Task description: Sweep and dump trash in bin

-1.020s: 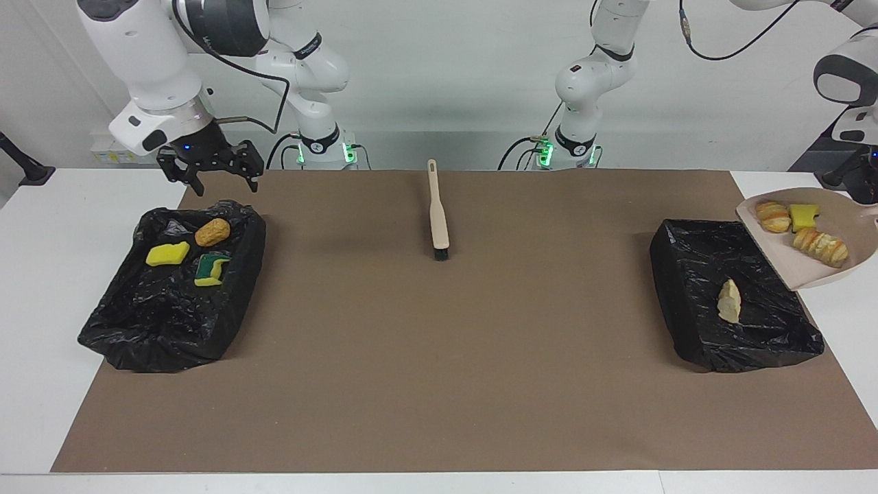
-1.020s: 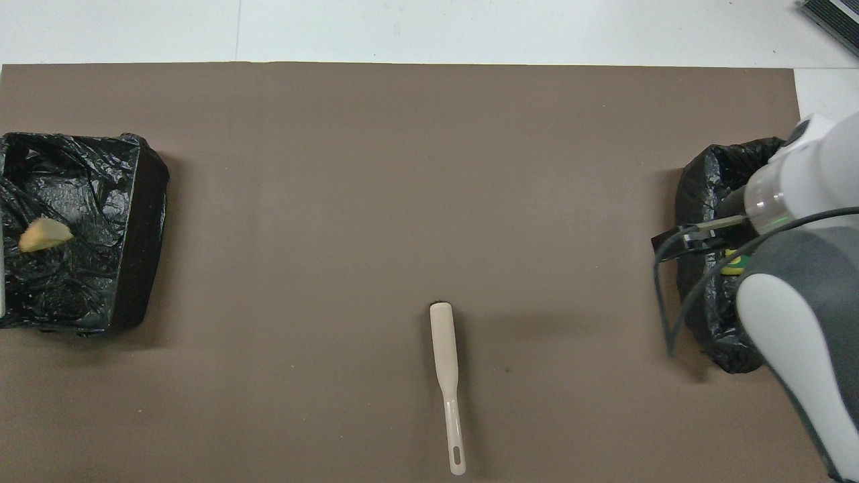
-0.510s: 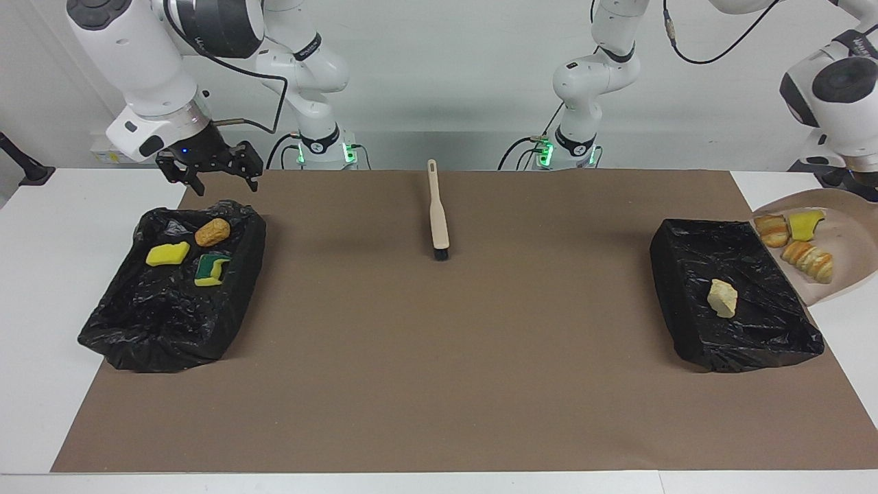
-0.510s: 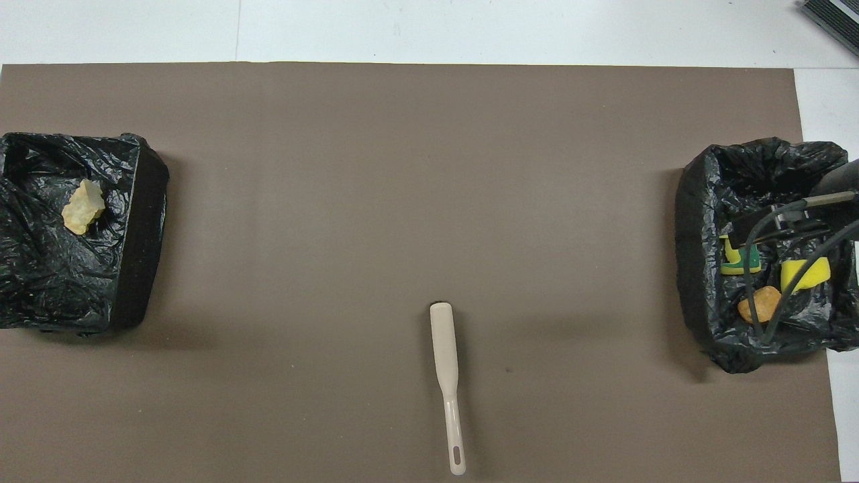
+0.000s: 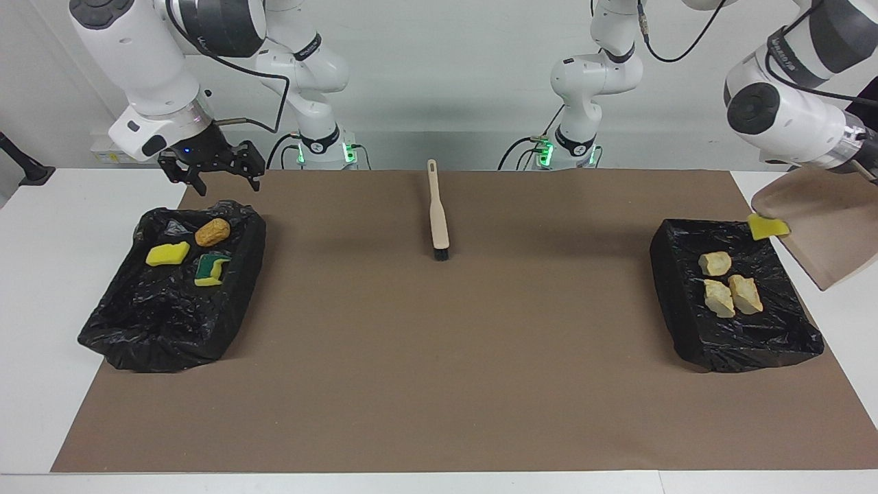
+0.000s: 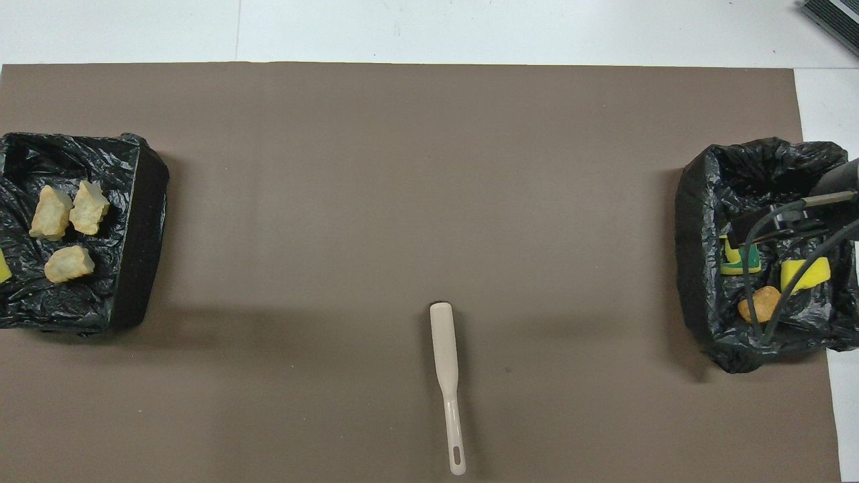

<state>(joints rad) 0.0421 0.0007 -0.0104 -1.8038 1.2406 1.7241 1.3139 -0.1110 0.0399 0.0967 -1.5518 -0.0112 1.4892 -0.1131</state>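
Facing view shows the dustpan (image 5: pixel 820 237), tilted at 2 o'clock of the bin (image 5: pixel 734 295), still holding one sponge (image 5: pixel 767 226) at its lip, so the left gripper, unseen but closed, should tilt steeper while the open right gripper (image 5: pixel 218 173) waits empty.

the wide middle of the brown mat (image 5: pixel 439 357) lies open, with only the brush (image 5: pixel 437 213) on it, nearer the robots. a black-lined bin (image 5: pixel 175 285) blocks the right arm's end, a second bin (image 5: pixel 734 336) the left arm's end, with the tilted dustpan (image 5: pixel 820 230) hanging above its edge.
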